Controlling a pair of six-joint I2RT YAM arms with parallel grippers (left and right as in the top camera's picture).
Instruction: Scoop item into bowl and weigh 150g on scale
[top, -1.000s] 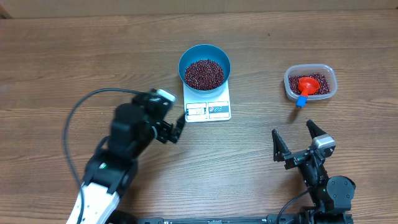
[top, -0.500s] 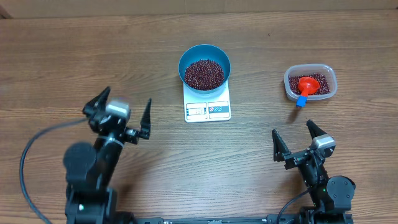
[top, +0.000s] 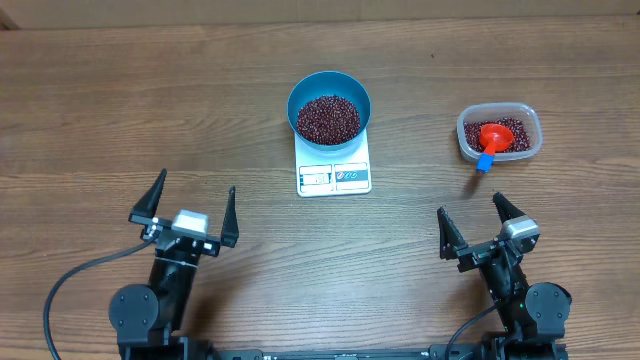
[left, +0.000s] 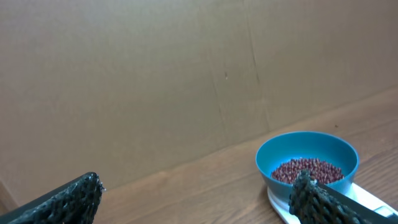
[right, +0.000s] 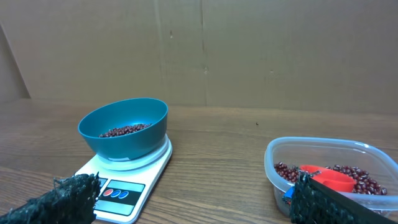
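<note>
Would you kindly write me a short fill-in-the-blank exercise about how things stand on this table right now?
1. The blue bowl stands on the white ____.
2. The bowl and the clear tub, where a red scoop lies, both hold dark red ____.
3. The left fingers and the right fingers stand ____, holding nothing.

Missing words: scale; beans; open.
</note>
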